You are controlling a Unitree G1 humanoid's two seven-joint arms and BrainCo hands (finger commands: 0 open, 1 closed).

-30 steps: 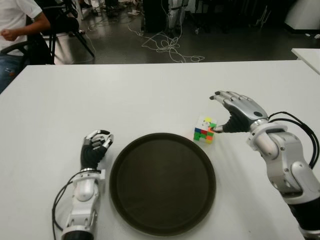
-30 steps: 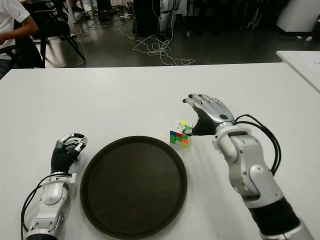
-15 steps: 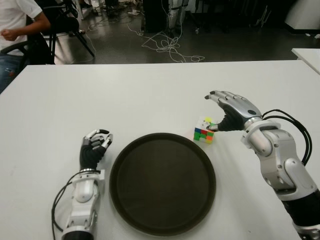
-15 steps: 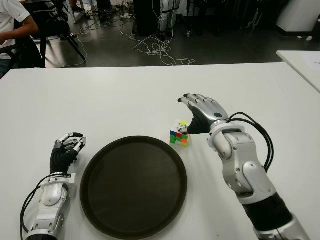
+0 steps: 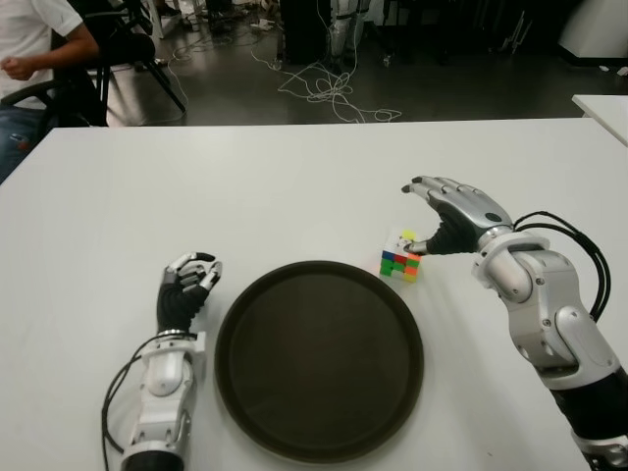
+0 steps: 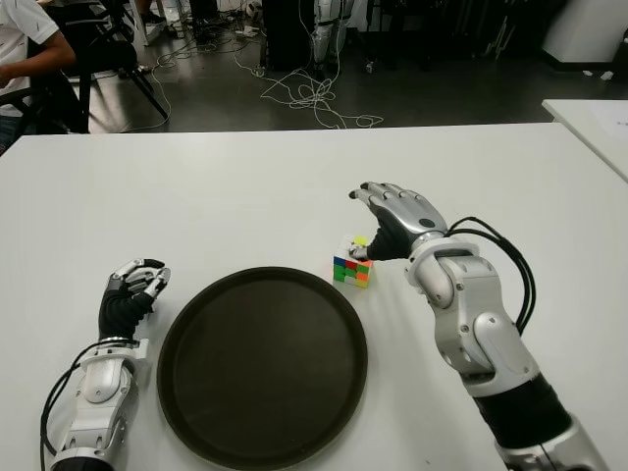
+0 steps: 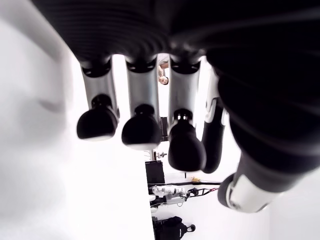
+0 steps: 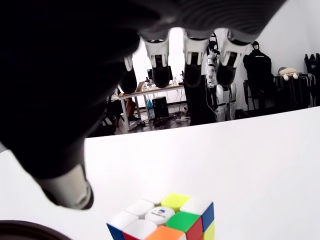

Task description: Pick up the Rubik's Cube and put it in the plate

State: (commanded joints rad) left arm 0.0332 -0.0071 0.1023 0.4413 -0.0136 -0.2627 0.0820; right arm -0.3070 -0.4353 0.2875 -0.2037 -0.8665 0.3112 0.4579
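The cube is seen on the counter, just beside the plate rim. The right hand hovers over it, fingers spread, nothing held. Being light, rigid and smooth, the cube is best pinched on opposite faces. The left hand is curled beside the plate's left edge.

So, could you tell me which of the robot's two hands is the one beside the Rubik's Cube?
The right hand: its fingers are spread over the Rubik's Cube, not closed on it. The left hand shows curled left of the plate.
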